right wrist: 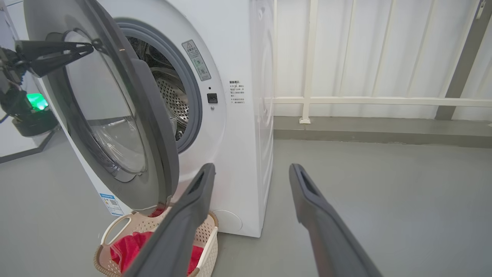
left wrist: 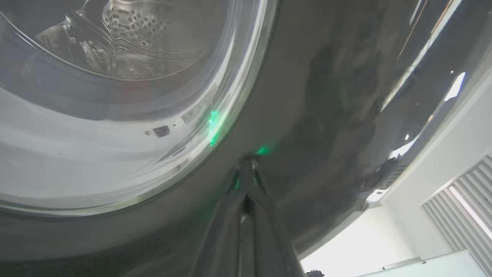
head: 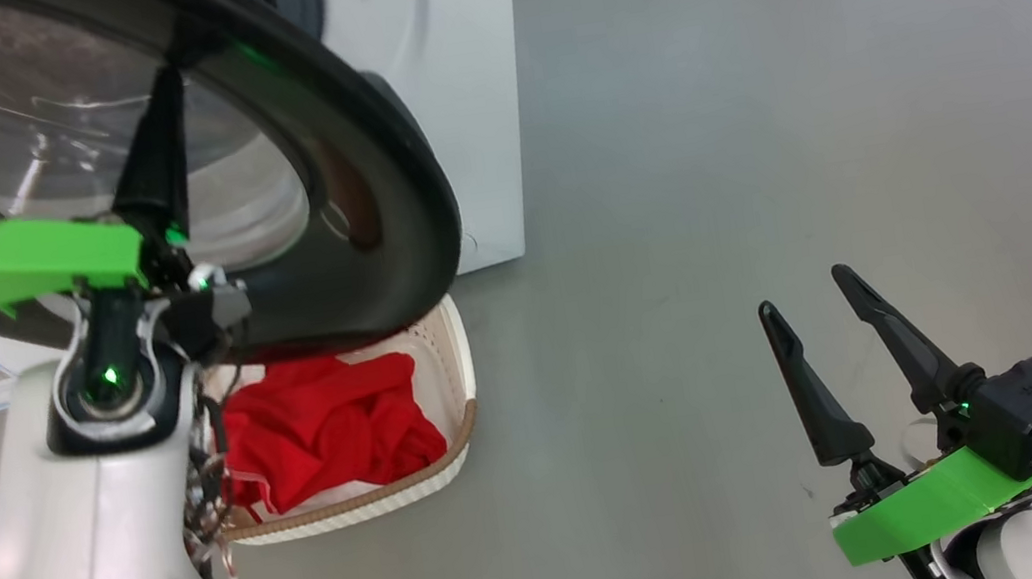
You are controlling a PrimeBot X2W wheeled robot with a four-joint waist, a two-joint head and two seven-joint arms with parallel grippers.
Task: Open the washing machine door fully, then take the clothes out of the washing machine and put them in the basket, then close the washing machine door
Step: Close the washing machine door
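One risk: the left claw [left wrist: 248, 163], pinched shut and empty, could skid off the glossy washing machine door [head: 402, 194] it presses; swinging, that door might clip the basket [head: 456, 439] below the claw. Count: one door, one basket, one red heap of clothes [head: 323, 428] in it, the right claw [head: 804, 291] gaping, empty.

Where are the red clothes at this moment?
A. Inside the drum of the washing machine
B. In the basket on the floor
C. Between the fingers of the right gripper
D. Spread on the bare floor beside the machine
B: the red clothes lie inside the basket, which stands on the floor under the open washing machine door.
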